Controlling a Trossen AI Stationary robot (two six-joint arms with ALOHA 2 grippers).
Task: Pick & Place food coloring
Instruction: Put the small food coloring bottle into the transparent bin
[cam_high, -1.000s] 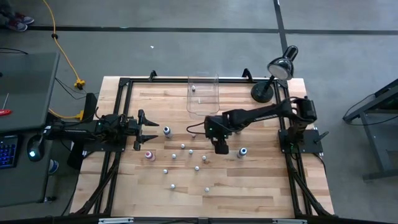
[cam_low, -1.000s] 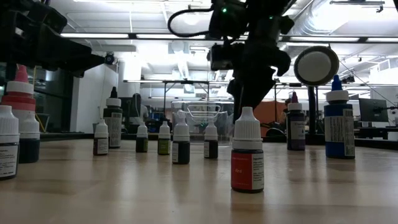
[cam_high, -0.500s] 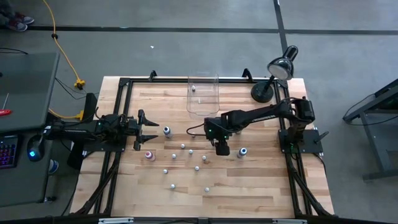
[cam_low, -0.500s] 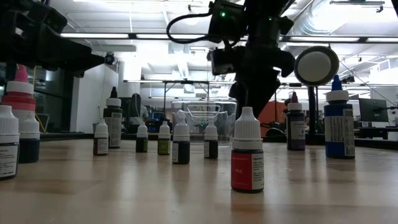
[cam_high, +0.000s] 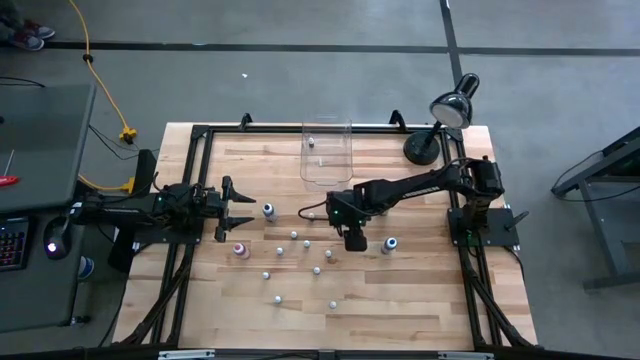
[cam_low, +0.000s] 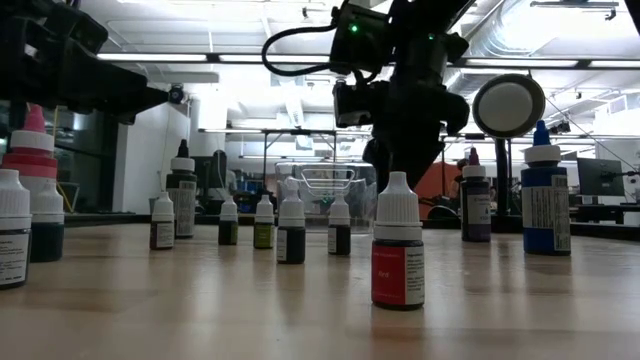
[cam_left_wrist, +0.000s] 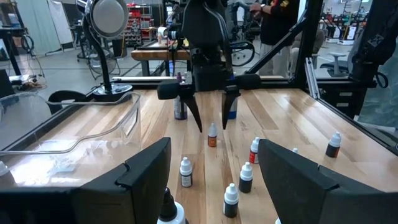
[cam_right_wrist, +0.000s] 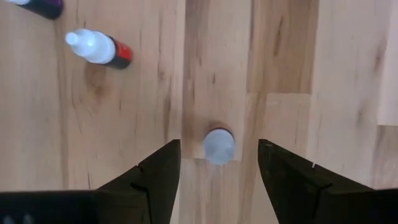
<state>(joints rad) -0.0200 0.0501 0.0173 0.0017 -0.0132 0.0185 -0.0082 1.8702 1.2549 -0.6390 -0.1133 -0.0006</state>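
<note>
Since a second ago the right arm has sunk a little toward the table top — in the high view its fingers now sit over a bottle near the table's middle; the left arm and every bottle look unchanged. The right gripper (cam_right_wrist: 217, 171) points straight down with its fingers open, and one small white-capped food coloring bottle with a red body (cam_right_wrist: 218, 146) stands upright between them, not touched as far as the right wrist view shows. In the left wrist view the same bottle (cam_left_wrist: 212, 135) stands under the spread fingers of the right gripper (cam_left_wrist: 211, 124). A second bottle, white-capped with a red-and-dark body (cam_right_wrist: 99, 48), stands well apart from it.

The remaining small white-capped food coloring bottles (cam_high: 294, 236) are scattered upright over the middle of the pale wooden table (cam_high: 400, 300). The clear rectangular plastic bin (cam_high: 327, 152) sits by the far edge with at least one bottle already inside. The left gripper (cam_high: 240, 208) waits near the left edge, fingers open.

Step in hand, as I judge it: lining up for a pick. Next move calls for a straight descent keeping the cap centred, then closing on the body — a skewed drop could tip it.
</note>
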